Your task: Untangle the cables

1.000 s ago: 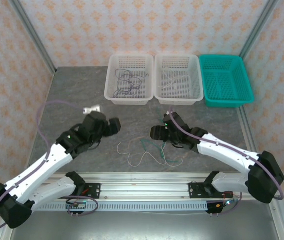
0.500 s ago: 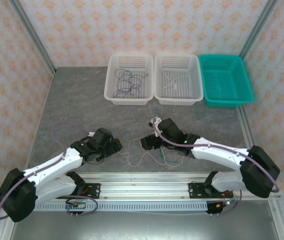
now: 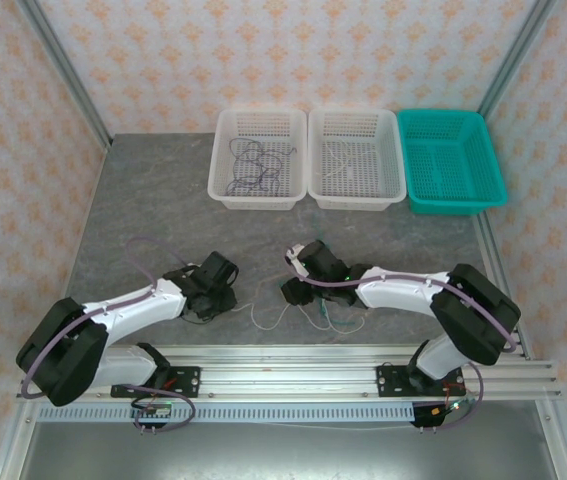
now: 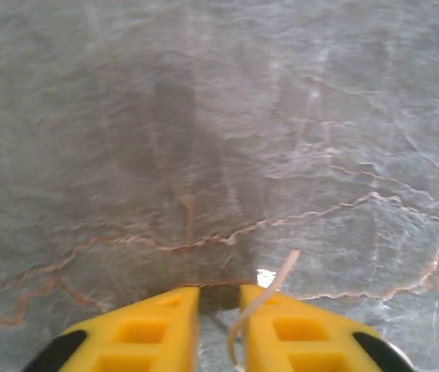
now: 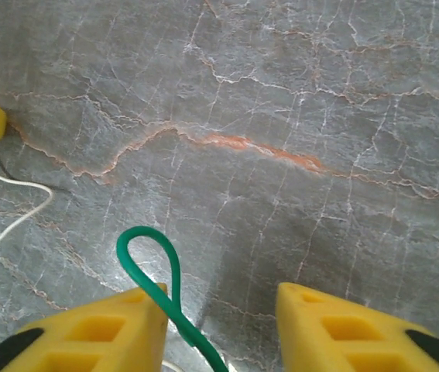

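The left gripper [image 4: 219, 298] hangs low over the grey table [image 4: 204, 116].
A white cable [image 4: 273, 280] end curls up from the narrow gap between its jaws.

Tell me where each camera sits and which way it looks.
Top external: above and behind, looking down on the table, left arm, right arm and three baskets.
Left wrist: on the left arm, facing the tabletop past the left gripper.
Right wrist: likewise, past the right gripper, at the green cable.
Shared: both wrist views catch the white cable.
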